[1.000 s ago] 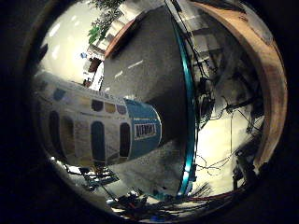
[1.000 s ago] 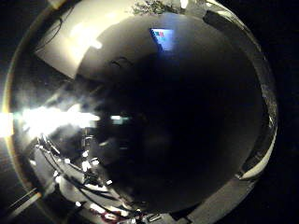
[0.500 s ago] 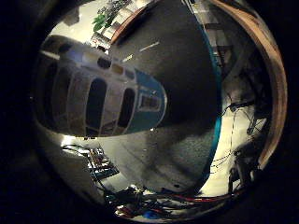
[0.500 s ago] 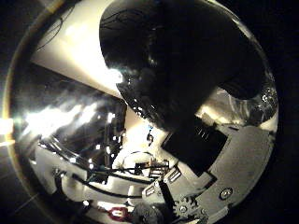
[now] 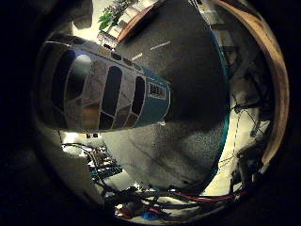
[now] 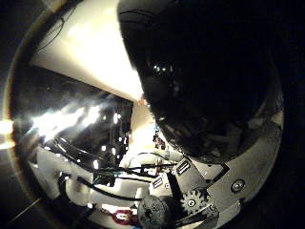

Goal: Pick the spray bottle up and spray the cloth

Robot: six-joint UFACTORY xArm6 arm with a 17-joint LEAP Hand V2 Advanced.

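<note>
Close against the palm, the spray bottle (image 5: pixel 108 89) filled much of the little-finger-side view, its patterned label and teal band lifted above the dark grey desk (image 5: pixel 188 94). Geared white parts of the robot hand (image 6: pixel 205 191) showed beside a dark rounded mass; whether its fingers were curled could not be told.

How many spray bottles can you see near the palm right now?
1. The spray bottle lies close against the palm, over the dark mat. The thumb-side view is largely blocked by a dark shape, so others may be hidden.
</note>
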